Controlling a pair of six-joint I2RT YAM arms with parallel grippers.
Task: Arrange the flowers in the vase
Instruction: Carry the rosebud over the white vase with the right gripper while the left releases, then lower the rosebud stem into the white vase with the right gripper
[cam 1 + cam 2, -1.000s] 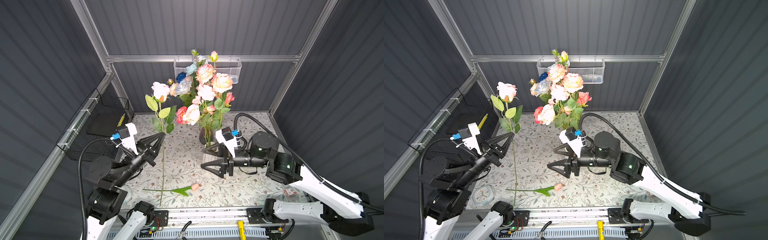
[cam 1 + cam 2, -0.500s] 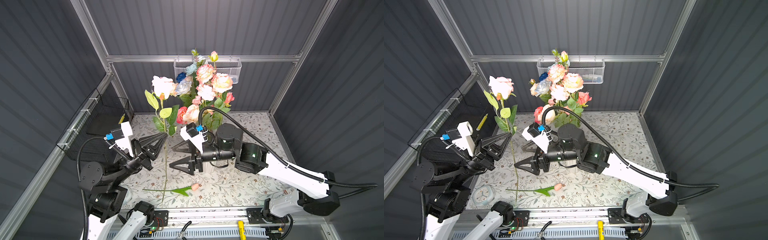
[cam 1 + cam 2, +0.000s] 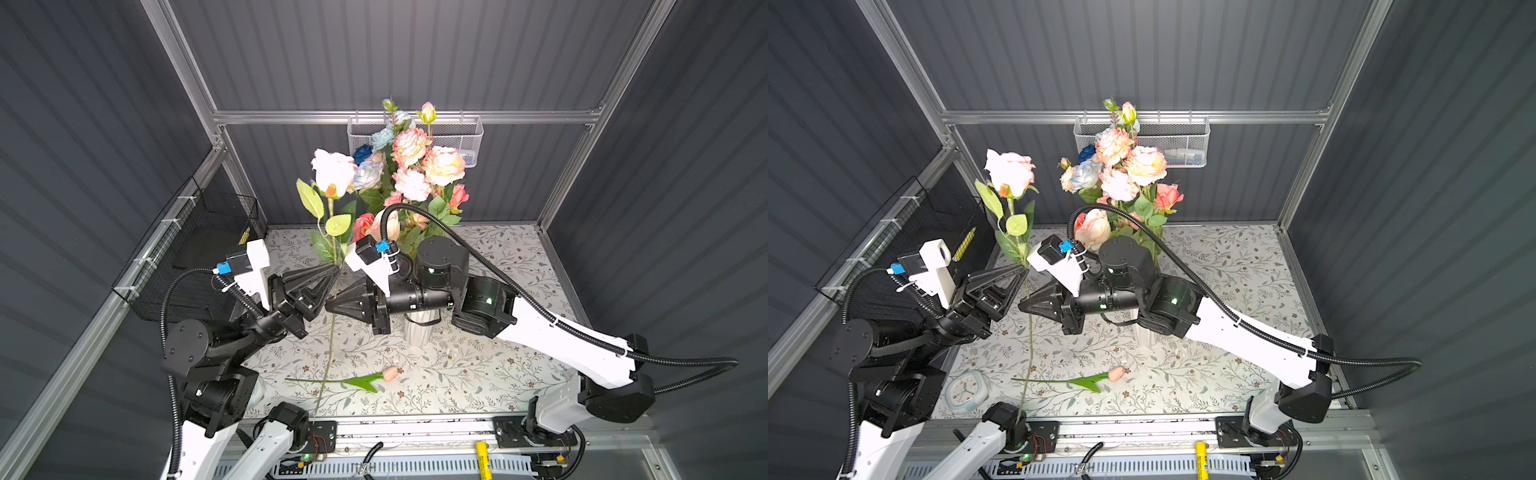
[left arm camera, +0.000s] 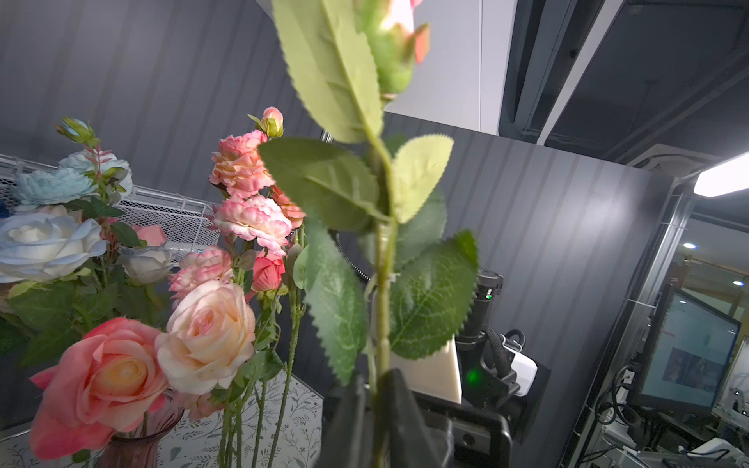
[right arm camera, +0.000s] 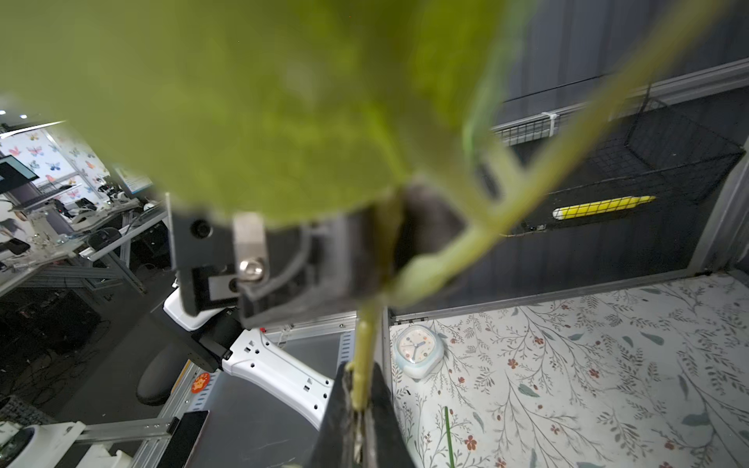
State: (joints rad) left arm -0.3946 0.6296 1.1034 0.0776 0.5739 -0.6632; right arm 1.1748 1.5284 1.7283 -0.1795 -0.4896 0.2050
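Floral mat (image 3: 478, 374): R tool (image 3: 331, 304) now clamps rose (image 3: 332, 170) below L tool (image 3: 336, 271).

Both top views are bright and sharp, evenly lit from overhead, shadows on the tablecloth (image 3: 498, 266) soft; a ceiling lamp (image 4: 725, 178) glares in the left wrist view; the rose (image 5: 243, 101) blurs green across the right wrist view.

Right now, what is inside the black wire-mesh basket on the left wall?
A yellow pen-like stick lies inside the black wire-mesh basket. Its dark lower part is partly covered by the left arm.
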